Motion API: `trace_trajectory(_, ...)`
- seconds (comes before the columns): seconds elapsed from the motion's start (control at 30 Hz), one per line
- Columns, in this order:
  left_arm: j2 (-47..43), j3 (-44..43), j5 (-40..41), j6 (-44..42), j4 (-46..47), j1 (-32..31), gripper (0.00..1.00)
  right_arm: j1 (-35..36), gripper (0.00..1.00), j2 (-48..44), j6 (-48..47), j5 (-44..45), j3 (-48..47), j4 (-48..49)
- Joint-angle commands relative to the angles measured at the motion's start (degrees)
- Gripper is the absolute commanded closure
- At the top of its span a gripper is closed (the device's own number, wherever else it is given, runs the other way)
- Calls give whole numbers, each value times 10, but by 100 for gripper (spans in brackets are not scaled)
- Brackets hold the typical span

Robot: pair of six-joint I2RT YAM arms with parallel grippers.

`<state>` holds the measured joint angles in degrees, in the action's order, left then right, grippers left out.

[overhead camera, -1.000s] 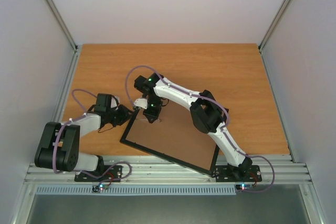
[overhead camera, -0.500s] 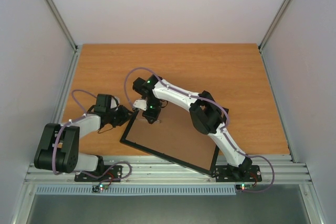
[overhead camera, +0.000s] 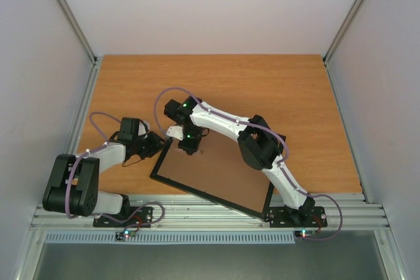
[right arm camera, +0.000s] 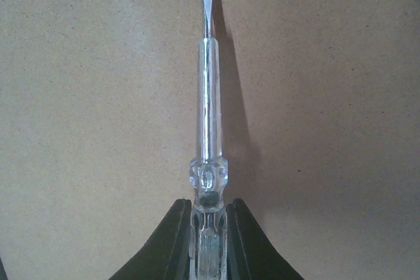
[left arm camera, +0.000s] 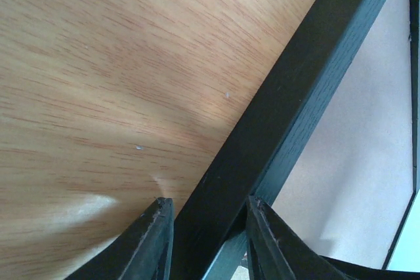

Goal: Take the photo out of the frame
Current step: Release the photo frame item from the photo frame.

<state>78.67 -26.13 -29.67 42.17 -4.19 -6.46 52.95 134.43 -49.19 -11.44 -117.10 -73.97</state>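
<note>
1. Since a second ago, the right arm's wrist has edged slightly leftward above the frame (overhead camera: 209,197); the left arm and the frame hold their places.
2. The right gripper (right arm camera: 209,213) has its fingers (right arm camera: 172,244) pinched on the clear handle of a flat-blade screwdriver (right arm camera: 207,96). The blade points away over the brown backing board (right arm camera: 92,109); whether the tip touches it cannot be told.
3. The left gripper (left arm camera: 207,211) straddles the frame's black left rail, with its fingers part open on either side.
4. The frame lies back-up on the wooden table (overhead camera: 275,83), close to the arms' bases and askew to the near edge.
5. The photo is hidden in every view.
</note>
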Motion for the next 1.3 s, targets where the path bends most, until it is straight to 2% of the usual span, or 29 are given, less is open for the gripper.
trace_trajectory(0.0, -7, 13, 7, -5, -30, 2, 68, 6, 99, -8, 16, 37, 6, -27)
trace_trajectory(0.77, -11, 20, -1, 3, -19, 2, 68, 30, 99, 40, 49, 72, -72, -46)
trace_trajectory(1.27, 7, 35, -20, 22, 17, 2, 68, 38, 99, 30, 40, 85, -54, -48)
